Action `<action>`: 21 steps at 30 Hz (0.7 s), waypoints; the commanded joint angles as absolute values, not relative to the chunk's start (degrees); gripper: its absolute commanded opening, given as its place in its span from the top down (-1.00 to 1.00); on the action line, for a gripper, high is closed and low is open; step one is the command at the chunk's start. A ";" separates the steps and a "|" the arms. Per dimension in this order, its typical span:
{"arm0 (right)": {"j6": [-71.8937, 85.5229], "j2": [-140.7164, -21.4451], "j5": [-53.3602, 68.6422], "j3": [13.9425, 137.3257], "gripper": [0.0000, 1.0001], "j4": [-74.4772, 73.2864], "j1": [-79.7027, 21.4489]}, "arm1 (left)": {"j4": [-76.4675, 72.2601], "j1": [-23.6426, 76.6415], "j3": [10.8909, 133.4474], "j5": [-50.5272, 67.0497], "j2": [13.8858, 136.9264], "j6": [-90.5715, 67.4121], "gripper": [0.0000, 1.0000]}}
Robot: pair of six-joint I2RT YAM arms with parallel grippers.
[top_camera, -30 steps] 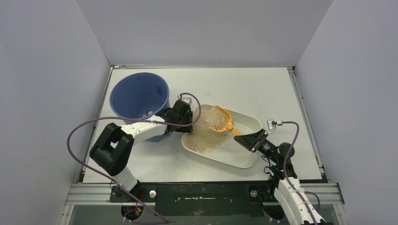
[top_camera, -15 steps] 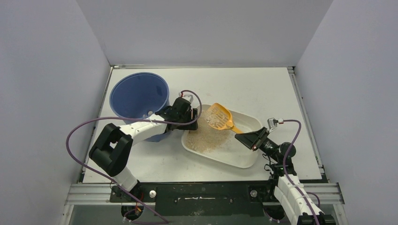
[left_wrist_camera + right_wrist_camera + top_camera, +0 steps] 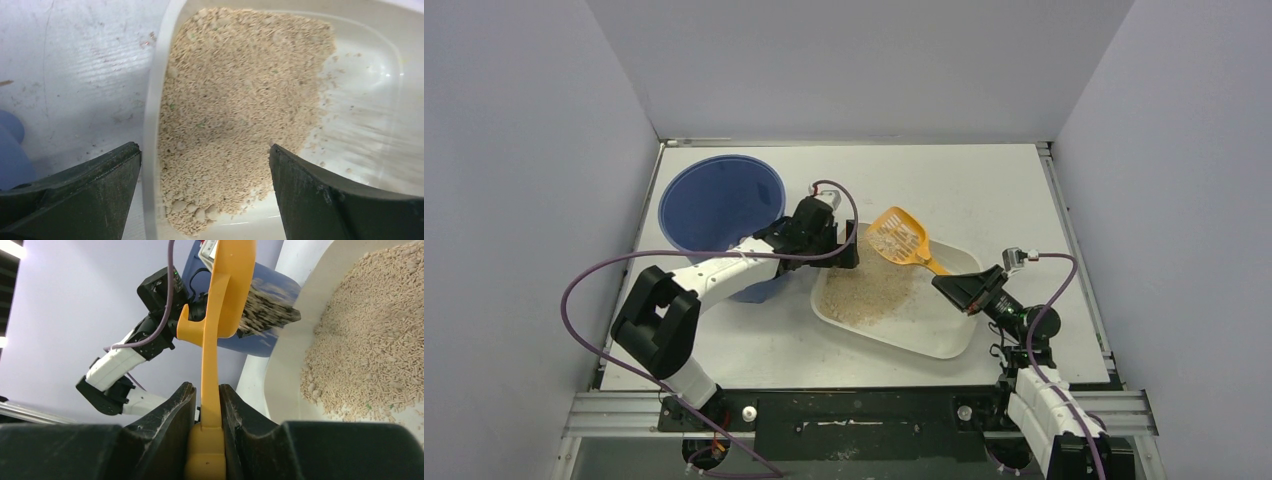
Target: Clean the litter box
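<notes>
The litter box [image 3: 947,335] is a shallow cream tray at mid-table with tan granules [image 3: 869,290] piled at its left end. My left gripper [image 3: 848,250] hangs open over the box's far-left corner. In the left wrist view its fingers [image 3: 90,195] straddle the rim [image 3: 150,110] with a gap on both sides. My right gripper [image 3: 952,287] is shut on the handle of the orange slotted scoop [image 3: 898,238]. The scoop is lifted above the box's far edge, and the right wrist view shows granules [image 3: 265,310] falling from the scoop [image 3: 227,290].
A tall blue bucket [image 3: 721,205] stands left of the litter box, just behind the left arm's wrist. Purple cables loop from both arms. Grey walls close in the white table [image 3: 984,190] on three sides.
My left gripper has opened wide and let go of the box's rim. The right gripper has raised the scoop higher above the granule pile, toward the far edge.
</notes>
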State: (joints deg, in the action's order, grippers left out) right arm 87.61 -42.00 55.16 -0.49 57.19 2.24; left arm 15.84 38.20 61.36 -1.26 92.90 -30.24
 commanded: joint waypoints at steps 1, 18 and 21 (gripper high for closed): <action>93.01 -42.89 53.49 -5.94 1.00 69.78 2.89 | 16.47 39.04 66.60 0.00 90.16 -30.50 -0.95; 99.11 -40.53 56.78 -4.62 1.00 70.91 6.51 | 21.83 40.59 77.19 0.00 90.41 -30.58 -0.95; 96.33 -38.56 58.47 -2.96 1.00 63.39 7.74 | 23.56 40.60 79.95 -0.19 90.82 -29.74 -0.95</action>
